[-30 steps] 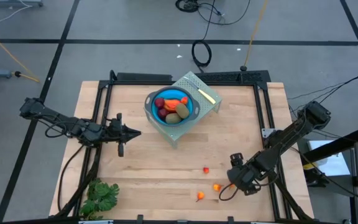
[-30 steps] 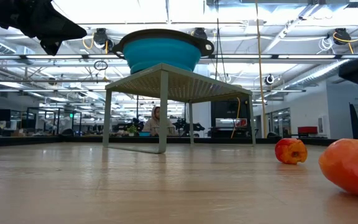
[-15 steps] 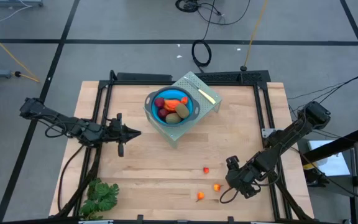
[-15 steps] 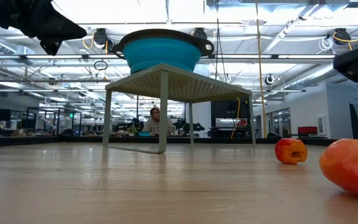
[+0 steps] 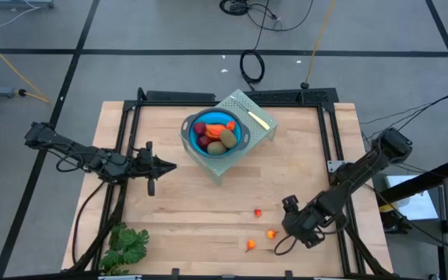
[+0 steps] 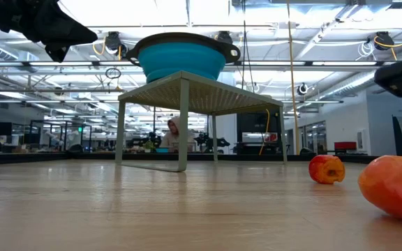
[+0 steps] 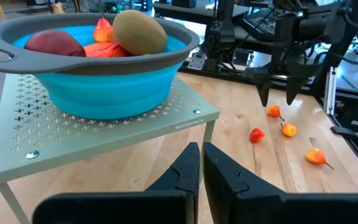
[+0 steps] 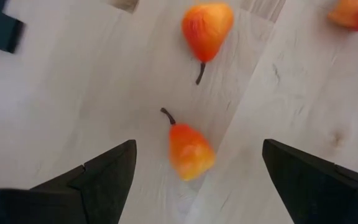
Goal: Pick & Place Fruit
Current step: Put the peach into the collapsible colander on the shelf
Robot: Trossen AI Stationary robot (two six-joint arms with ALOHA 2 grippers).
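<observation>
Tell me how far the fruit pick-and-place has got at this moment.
Mostly done: the blue bowl on the perforated stand already holds several fruits. In hand: nothing is held; the right gripper, fingers open, hovers over a small orange fruit. Left: four small fruits, three orange and one red, on the table. The left gripper waits shut beside the stand.
</observation>
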